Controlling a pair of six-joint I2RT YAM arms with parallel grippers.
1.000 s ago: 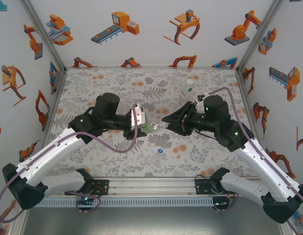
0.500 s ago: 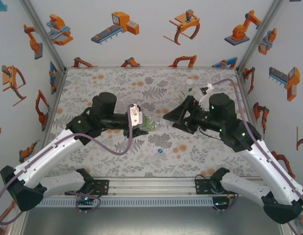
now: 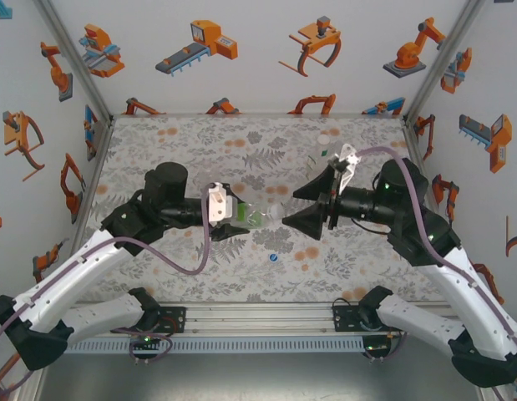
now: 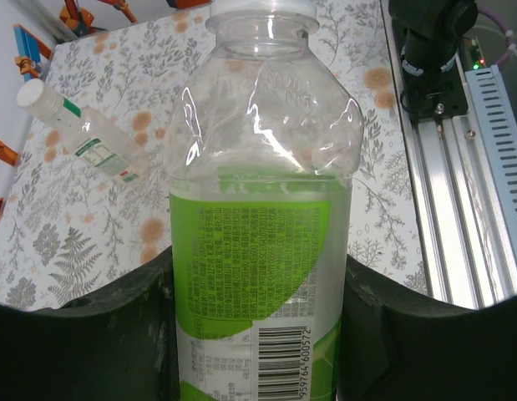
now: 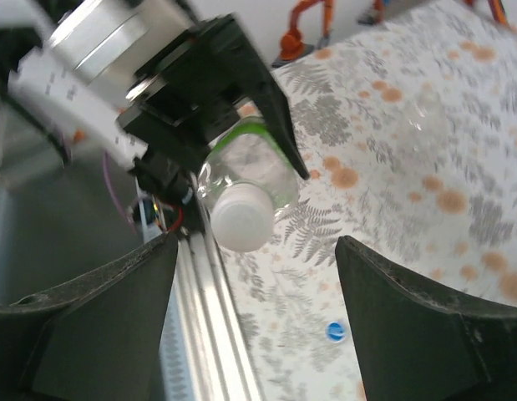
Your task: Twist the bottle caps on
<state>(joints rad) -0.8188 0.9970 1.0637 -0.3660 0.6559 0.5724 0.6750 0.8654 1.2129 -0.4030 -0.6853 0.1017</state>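
Note:
My left gripper (image 3: 240,219) (image 4: 258,288) is shut on the taller clear bottle (image 4: 262,209) with a green label, held sideways above the table. A white cap (image 5: 240,219) (image 3: 275,212) sits on its neck, facing my right gripper (image 3: 310,205) (image 5: 256,244). That gripper is open, its jaws set wide either side of the cap and not touching it. The blue cap (image 3: 274,258) (image 5: 334,332) lies on the table below. A short clear bottle (image 4: 91,138) (image 3: 324,148) with a white cap rests at the back right.
The floral table mat (image 3: 183,150) is bounded by patterned walls on three sides. An aluminium rail (image 4: 458,192) with both arm bases runs along the near edge.
My right gripper has risen beside the white cap, rolled over and now stands wide open. The left arm has raised the bottle slightly.

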